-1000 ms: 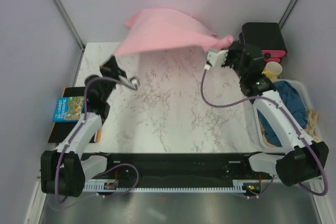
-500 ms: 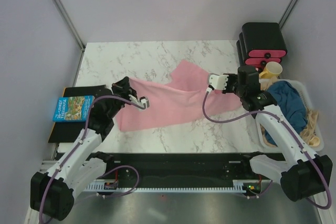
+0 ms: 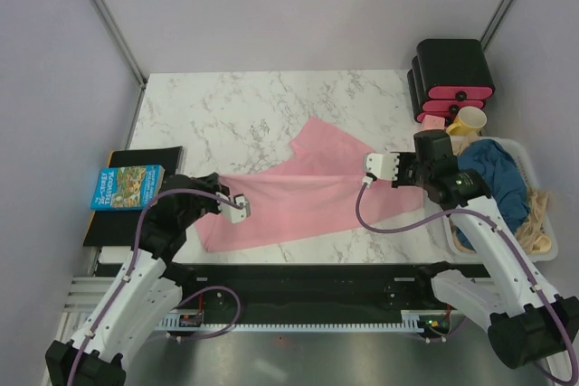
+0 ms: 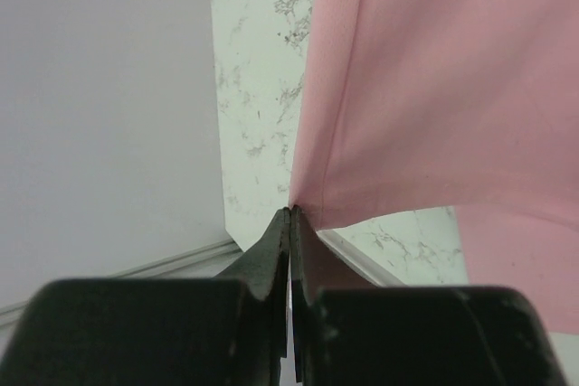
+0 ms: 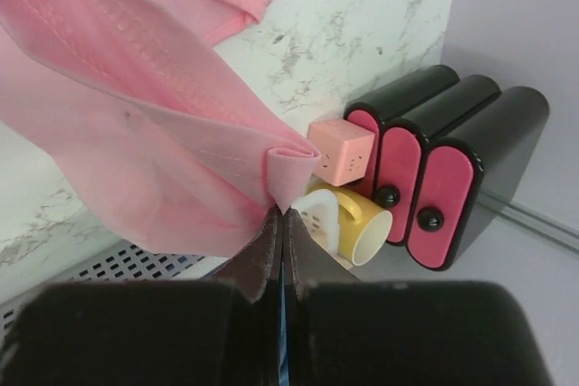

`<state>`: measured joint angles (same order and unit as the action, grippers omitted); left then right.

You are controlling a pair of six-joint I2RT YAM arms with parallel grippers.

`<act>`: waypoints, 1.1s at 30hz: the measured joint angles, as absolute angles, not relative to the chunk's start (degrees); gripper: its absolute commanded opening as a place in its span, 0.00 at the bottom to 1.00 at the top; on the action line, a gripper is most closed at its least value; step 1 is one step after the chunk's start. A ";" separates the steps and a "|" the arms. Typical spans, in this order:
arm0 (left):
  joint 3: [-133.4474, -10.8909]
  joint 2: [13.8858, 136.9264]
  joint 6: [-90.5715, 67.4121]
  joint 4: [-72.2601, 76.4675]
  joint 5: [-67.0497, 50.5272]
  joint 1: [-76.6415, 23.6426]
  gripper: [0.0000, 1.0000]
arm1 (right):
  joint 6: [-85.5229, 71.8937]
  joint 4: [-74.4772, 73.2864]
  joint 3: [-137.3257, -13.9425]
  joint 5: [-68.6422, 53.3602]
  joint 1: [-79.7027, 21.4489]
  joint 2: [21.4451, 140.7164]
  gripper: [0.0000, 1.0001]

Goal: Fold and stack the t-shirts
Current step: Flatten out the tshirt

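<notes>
The light pink t-shirt [image 3: 303,194] lies stretched across the near half of the marble table [image 3: 235,110], one flap reaching toward the back. My left gripper [image 3: 241,208] is shut on its left corner [image 4: 312,196]. My right gripper [image 3: 372,169] is shut on a bunched fold at its right edge [image 5: 289,169]. The cloth hangs taut between the two. The dark teal-blue t-shirt [image 3: 500,183] sits crumpled in a white basket [image 3: 534,169] at the right.
Black boxes with pink fronts [image 3: 452,74] stand at the back right, with a yellow cup [image 3: 469,121] and a pink cube [image 5: 341,151] beside them. A blue book [image 3: 125,186] lies on a black pad [image 3: 145,158] off the table's left edge.
Both grippers have come down from the back toward the near edge, bringing the pink shirt from held up in the air to spread flat on the table.
</notes>
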<state>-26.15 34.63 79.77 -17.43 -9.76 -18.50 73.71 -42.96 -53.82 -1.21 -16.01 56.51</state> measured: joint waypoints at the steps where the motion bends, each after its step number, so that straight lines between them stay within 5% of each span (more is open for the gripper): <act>1: -26.65 35.05 79.35 -18.20 -9.91 -18.50 0.02 | 73.69 -42.63 -53.82 -0.93 -16.01 56.18 0.00; 11: -57.76 73.10 73.54 -22.44 -10.83 -18.57 0.02 | 75.96 -15.20 -57.71 8.97 -15.90 73.25 0.00; 19: -97.67 90.56 74.11 -8.67 3.55 -22.55 0.02 | 81.65 5.61 -87.66 13.15 -14.52 93.47 0.00; 25: -104.66 90.91 88.14 15.75 5.96 -24.64 0.02 | 84.44 18.83 -101.84 13.63 -13.61 96.03 0.00; 29: -104.77 90.35 90.65 22.28 7.79 -23.00 0.02 | 84.51 22.83 -99.88 13.56 -13.32 92.71 0.00; 33: -84.64 81.01 90.24 25.06 9.21 -23.20 0.02 | 84.20 20.16 -85.14 11.79 -13.32 84.16 0.00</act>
